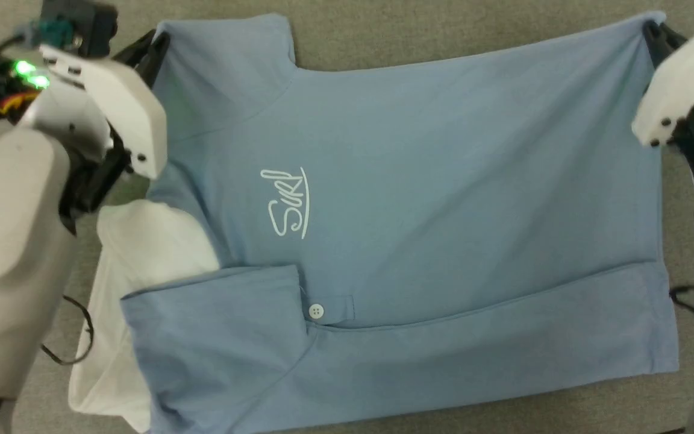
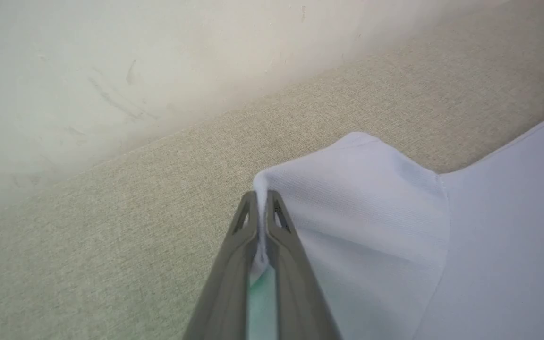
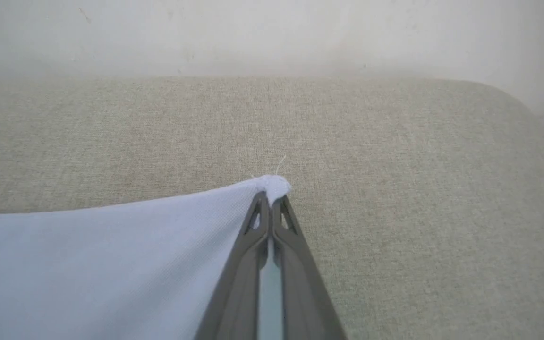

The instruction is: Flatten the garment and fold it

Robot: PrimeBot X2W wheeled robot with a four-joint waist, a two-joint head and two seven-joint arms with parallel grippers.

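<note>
While left pincer and right pincer pinch garment corners, beige surface surrounds, pale wall behind

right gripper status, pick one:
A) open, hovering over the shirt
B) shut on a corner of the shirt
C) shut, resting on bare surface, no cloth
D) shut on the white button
B: in the right wrist view the right gripper has its two fingers together on a corner of the garment, with a small tuft of cloth poking out past the tips.
</note>
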